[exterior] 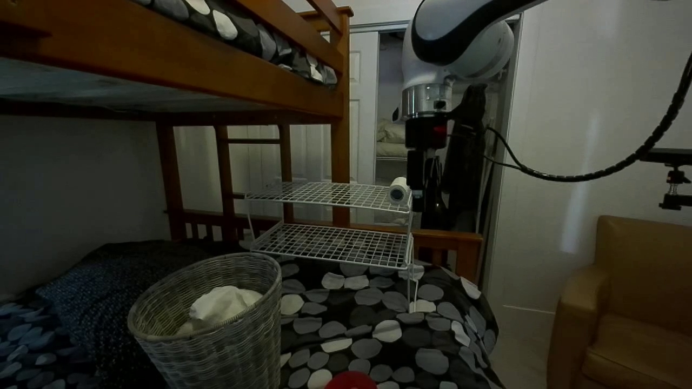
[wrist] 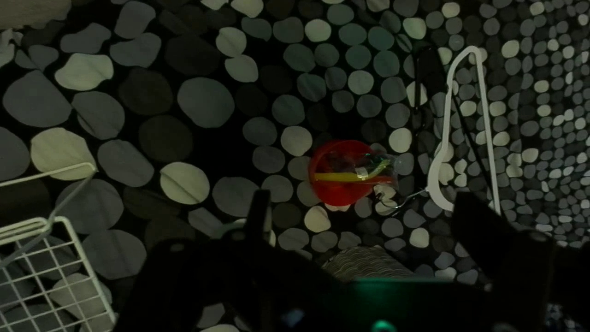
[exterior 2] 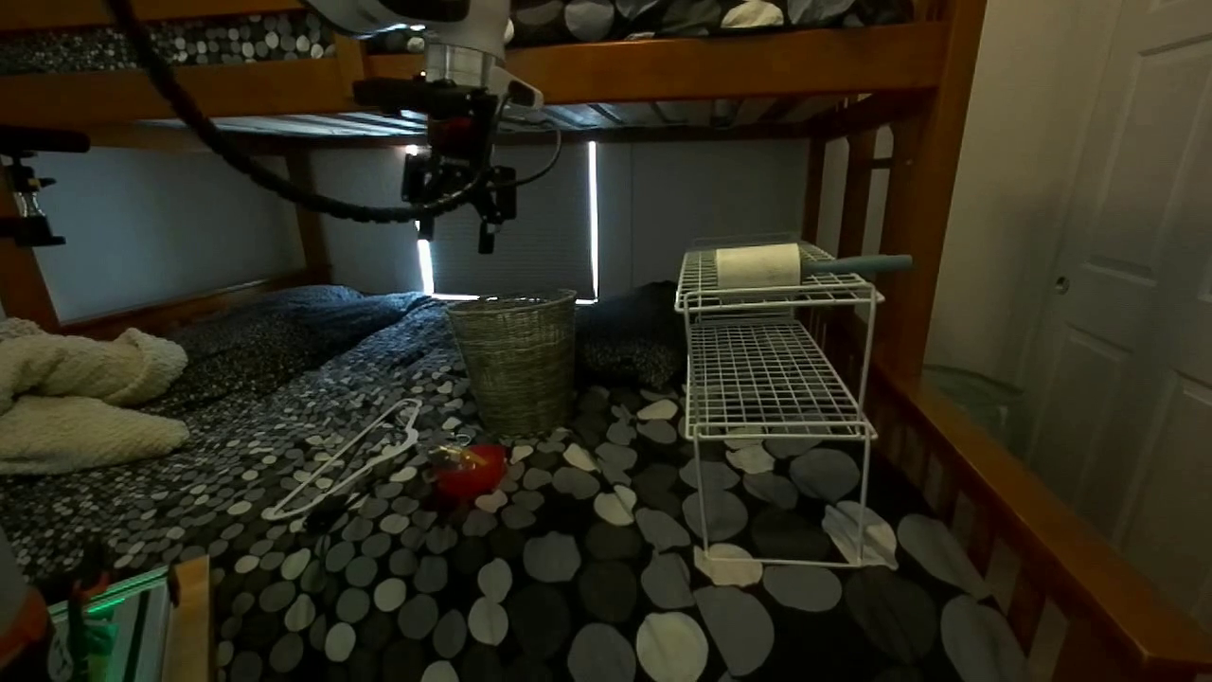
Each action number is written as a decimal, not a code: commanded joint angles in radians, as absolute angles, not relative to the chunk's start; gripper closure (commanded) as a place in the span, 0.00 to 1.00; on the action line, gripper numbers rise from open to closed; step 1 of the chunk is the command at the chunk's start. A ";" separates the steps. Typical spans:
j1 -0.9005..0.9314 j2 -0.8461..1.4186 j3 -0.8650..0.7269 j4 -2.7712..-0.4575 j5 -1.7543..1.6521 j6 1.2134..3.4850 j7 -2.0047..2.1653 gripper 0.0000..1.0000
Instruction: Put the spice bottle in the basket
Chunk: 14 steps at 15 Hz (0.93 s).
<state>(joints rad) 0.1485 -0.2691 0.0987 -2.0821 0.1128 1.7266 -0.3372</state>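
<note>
The round woven basket (exterior: 211, 351) stands on the bed with white cloth inside. It also shows in an exterior view (exterior 2: 523, 369), and part of its side shows in the wrist view (wrist: 368, 263). I cannot make out a spice bottle for certain. A clear item with a yellow strip (wrist: 378, 168) lies in a red bowl (wrist: 339, 196) and sticks out over its rim. My gripper (exterior 2: 457, 239) hangs high above the bed, near the basket. In the wrist view its fingers (wrist: 361, 196) are wide apart with nothing between them. It also shows in an exterior view (exterior: 427, 197).
A white wire rack (exterior 2: 776, 379) stands on the bed, with a white roll on a blue-grey handle (exterior 2: 757, 265) on top. A white hanger (wrist: 487, 120) lies beside the bowl. The upper bunk's wooden rail (exterior 2: 663, 71) runs behind the arm. A cream blanket (exterior 2: 85, 388) lies aside.
</note>
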 commanded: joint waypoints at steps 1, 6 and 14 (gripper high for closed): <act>0.201 -0.430 0.129 -2.262 0.129 1.772 -0.366 0.00; 0.229 -0.404 0.111 -2.269 0.105 1.686 -0.477 0.00; 0.246 -0.313 0.210 -2.375 0.074 1.959 -0.292 0.00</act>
